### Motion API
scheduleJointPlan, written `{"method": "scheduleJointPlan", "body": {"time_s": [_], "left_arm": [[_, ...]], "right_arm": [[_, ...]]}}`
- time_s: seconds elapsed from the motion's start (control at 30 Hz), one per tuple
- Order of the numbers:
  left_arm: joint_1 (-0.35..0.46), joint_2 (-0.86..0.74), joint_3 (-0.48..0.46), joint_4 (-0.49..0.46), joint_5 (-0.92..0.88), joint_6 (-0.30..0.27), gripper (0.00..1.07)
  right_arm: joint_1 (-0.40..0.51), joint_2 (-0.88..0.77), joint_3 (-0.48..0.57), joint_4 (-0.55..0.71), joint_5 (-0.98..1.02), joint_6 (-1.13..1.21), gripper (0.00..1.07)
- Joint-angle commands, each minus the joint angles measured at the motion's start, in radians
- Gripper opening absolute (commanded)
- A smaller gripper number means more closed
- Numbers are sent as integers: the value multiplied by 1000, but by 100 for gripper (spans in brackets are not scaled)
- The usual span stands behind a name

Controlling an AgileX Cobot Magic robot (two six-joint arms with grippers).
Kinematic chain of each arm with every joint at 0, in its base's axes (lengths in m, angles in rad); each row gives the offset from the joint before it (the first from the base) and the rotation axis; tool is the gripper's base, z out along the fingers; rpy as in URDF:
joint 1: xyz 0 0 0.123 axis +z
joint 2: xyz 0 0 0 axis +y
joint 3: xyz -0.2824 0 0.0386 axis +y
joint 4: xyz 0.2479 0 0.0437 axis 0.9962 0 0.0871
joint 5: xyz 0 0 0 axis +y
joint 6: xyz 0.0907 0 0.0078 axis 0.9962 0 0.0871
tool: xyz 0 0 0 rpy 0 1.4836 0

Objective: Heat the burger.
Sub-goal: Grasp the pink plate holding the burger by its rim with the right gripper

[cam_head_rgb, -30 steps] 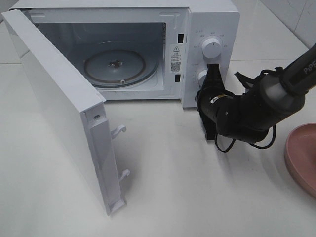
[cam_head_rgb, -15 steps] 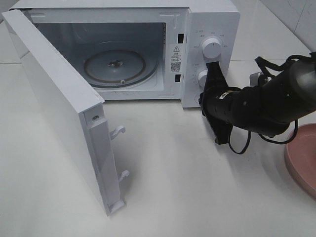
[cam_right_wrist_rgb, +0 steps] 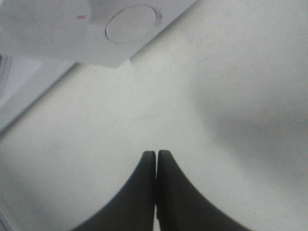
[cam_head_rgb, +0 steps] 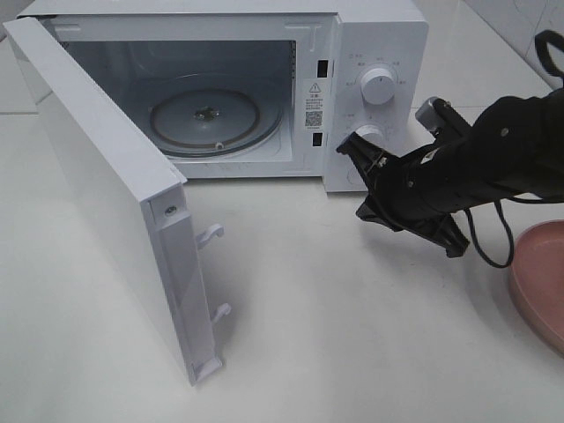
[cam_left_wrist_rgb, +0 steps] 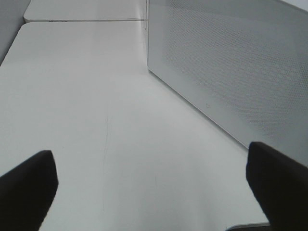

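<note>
The burger is out of view in every view. The white microwave (cam_head_rgb: 381, 40) stands at the back with its door (cam_head_rgb: 97, 185) swung wide open to the left, and the glass turntable (cam_head_rgb: 207, 116) inside is bare. My right gripper (cam_head_rgb: 363, 211) (cam_right_wrist_rgb: 156, 159) is shut on nothing, low over the table just in front of the control panel's lower corner (cam_right_wrist_rgb: 131, 24). My left gripper (cam_left_wrist_rgb: 154, 192) is open and empty beside the door's perforated outer face (cam_left_wrist_rgb: 231, 67); the high view does not show it.
A round pink plate (cam_head_rgb: 539, 278) lies at the right edge of the table, close in front of my right arm. Two white knobs (cam_head_rgb: 377, 85) sit on the microwave panel. The open door's latch hooks (cam_head_rgb: 211, 233) stick out toward the table's middle.
My right arm has drawn back from the lower knob and rolled, so its gripper now points down and left over the table. The left gripper has not moved.
</note>
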Motion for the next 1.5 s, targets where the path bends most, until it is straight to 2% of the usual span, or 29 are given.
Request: {"method": "scheduleJointPlan", "body": {"time_s": [0.03,0.07,0.2,0.4,0.7,0.97,1.0,1.07,1.1,1.13,1.17,1.2,1.23,1.27,1.3,1.33,1.37,1.5], "left_arm": [[-4,-16,0,-8,-10,-1,100],[-4,-16,0,-8,-10,-1,100],[-4,-16,0,-8,-10,-1,100],[-4,-16,0,-8,-10,-1,100],[-4,-16,0,-8,-10,-1,100],[-4,-16,0,-8,-10,-1,100],[-4,-16,0,-8,-10,-1,100],[-4,-16,0,-8,-10,-1,100],[-4,-16,0,-8,-10,-1,100],[-4,-16,0,-8,-10,-1,100],[-4,-16,0,-8,-10,-1,100],[-4,-16,0,-8,-10,-1,100],[-4,-16,0,-8,-10,-1,100],[-4,-16,0,-8,-10,-1,100],[-4,-16,0,-8,-10,-1,100],[-4,-16,0,-8,-10,-1,100],[-4,-16,0,-8,-10,-1,100],[-4,-16,0,-8,-10,-1,100]], "right_arm": [[-24,-54,0,-90,161,-125,2],[-24,-54,0,-90,161,-125,2],[-27,-129,0,-251,311,-235,4],[-27,-210,0,-380,478,-310,5],[-30,-299,0,-467,654,-327,8],[-112,-377,0,-526,796,-373,16],[-135,-390,1,-548,835,-404,22],[-144,-391,1,-560,848,-416,26],[-159,-394,1,-586,875,-425,38],[-159,-394,1,-586,875,-425,38],[-176,-395,1,-611,886,-427,56],[-181,-395,1,-619,886,-427,66],[-181,-395,1,-619,886,-427,66],[-196,-395,1,-626,883,-426,84],[-196,-395,1,-626,883,-426,84],[-205,-394,1,-627,882,-427,99],[-206,-385,1,-627,886,-431,103],[-206,-356,1,-626,882,-431,101]]}}
